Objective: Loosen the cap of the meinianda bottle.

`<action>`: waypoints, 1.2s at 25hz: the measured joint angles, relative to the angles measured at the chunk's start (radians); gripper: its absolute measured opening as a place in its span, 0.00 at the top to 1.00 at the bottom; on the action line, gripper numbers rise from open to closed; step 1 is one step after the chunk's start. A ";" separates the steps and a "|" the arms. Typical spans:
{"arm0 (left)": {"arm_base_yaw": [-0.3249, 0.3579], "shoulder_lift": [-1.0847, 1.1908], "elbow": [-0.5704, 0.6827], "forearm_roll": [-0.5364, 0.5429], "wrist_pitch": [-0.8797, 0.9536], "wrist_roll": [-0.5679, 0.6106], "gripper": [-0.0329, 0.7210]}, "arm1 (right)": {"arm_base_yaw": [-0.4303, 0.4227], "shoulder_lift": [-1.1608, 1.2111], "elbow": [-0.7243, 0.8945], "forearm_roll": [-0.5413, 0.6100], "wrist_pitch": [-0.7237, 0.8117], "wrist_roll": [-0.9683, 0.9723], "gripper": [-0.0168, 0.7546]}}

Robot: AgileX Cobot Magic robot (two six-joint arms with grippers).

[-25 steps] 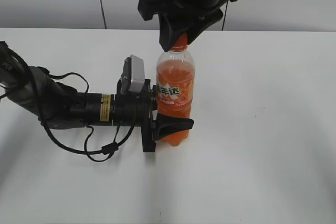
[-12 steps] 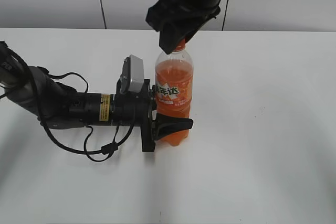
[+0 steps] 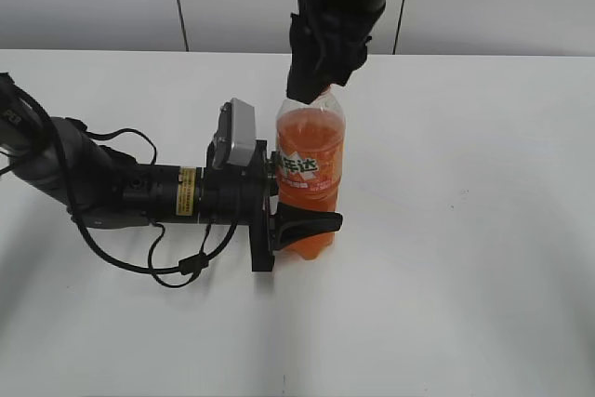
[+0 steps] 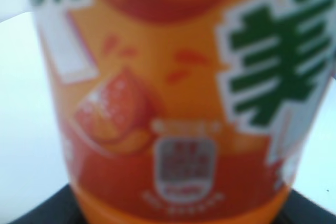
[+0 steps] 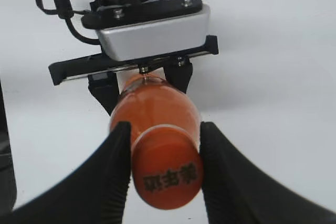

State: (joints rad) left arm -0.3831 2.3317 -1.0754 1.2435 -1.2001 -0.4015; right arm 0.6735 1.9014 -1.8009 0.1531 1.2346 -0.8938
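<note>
The meinianda bottle (image 3: pixel 311 160) stands upright on the white table, full of orange drink, and its label (image 4: pixel 173 103) fills the left wrist view. My left gripper (image 3: pixel 321 200) lies level and is shut on the bottle's lower body, one black finger (image 3: pixel 311 220) across the front. From above, my right gripper (image 5: pixel 165 167) is shut on the orange cap (image 5: pixel 167 174), with a black finger (image 5: pixel 116 169) pressed on each side. In the exterior view the right gripper (image 3: pixel 316 86) hides the cap.
The left arm (image 3: pixel 112 188) lies along the table (image 3: pixel 465 230) with its silver wrist camera (image 3: pixel 237 132) next to the bottle and a loose cable (image 3: pixel 177 267) in front. A grey wall stands behind the table.
My right gripper has turned about the bottle's top with the cap in its fingers, its body swinging from broadside to edge-on. The bottle and left gripper have stayed in place.
</note>
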 joint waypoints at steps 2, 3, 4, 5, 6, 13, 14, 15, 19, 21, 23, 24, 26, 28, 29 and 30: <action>0.000 0.000 0.000 0.001 0.000 0.003 0.44 | 0.000 0.000 0.000 0.004 0.005 -0.082 0.60; 0.000 0.000 0.000 0.002 0.000 0.005 0.44 | 0.000 0.000 0.000 0.006 0.005 -0.112 0.60; 0.000 0.000 0.000 0.002 0.000 0.006 0.44 | 0.000 0.000 0.000 0.007 0.006 -0.149 0.60; 0.000 -0.001 0.000 0.002 0.001 0.006 0.44 | 0.000 -0.001 0.000 0.008 0.006 -0.184 0.60; 0.000 -0.001 0.000 0.003 0.001 0.006 0.44 | 0.000 -0.001 0.000 0.011 0.006 -0.217 0.60; 0.000 -0.001 0.000 0.005 0.004 0.007 0.44 | 0.000 -0.001 0.000 0.015 0.007 -0.311 0.60; 0.000 -0.001 0.000 0.005 0.004 0.007 0.44 | 0.000 -0.001 0.000 0.015 0.007 -0.312 0.60; 0.000 -0.001 0.000 0.005 0.004 0.007 0.44 | 0.000 -0.001 0.000 0.015 0.007 -0.313 0.60; 0.000 -0.001 0.000 0.005 0.004 0.007 0.44 | 0.000 -0.001 0.000 0.014 0.007 -0.282 0.60; 0.000 -0.001 -0.001 0.006 0.004 0.007 0.44 | 0.000 -0.001 0.000 0.011 0.006 -0.246 0.60; 0.000 -0.001 -0.002 0.007 0.004 0.007 0.44 | 0.000 -0.001 0.000 0.003 0.006 -0.215 0.60; 0.000 -0.001 -0.002 0.007 0.004 0.007 0.44 | 0.001 -0.002 0.000 0.001 0.006 -0.204 0.59; 0.000 -0.001 -0.002 0.006 0.005 0.002 0.44 | 0.001 -0.002 0.000 -0.015 0.000 -0.174 0.52; -0.001 -0.001 -0.002 0.006 0.006 -0.004 0.44 | 0.001 -0.002 0.000 -0.030 -0.002 -0.154 0.40; -0.001 -0.001 -0.002 0.006 0.006 -0.006 0.44 | 0.000 -0.003 0.000 -0.034 -0.003 -0.144 0.34; -0.001 -0.001 -0.002 0.006 0.006 -0.008 0.44 | 0.000 -0.006 0.000 -0.035 -0.003 -0.136 0.31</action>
State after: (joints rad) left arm -0.3838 2.3307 -1.0773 1.2494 -1.1941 -0.4091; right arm 0.6737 1.8958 -1.8009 0.1180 1.2314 -1.0298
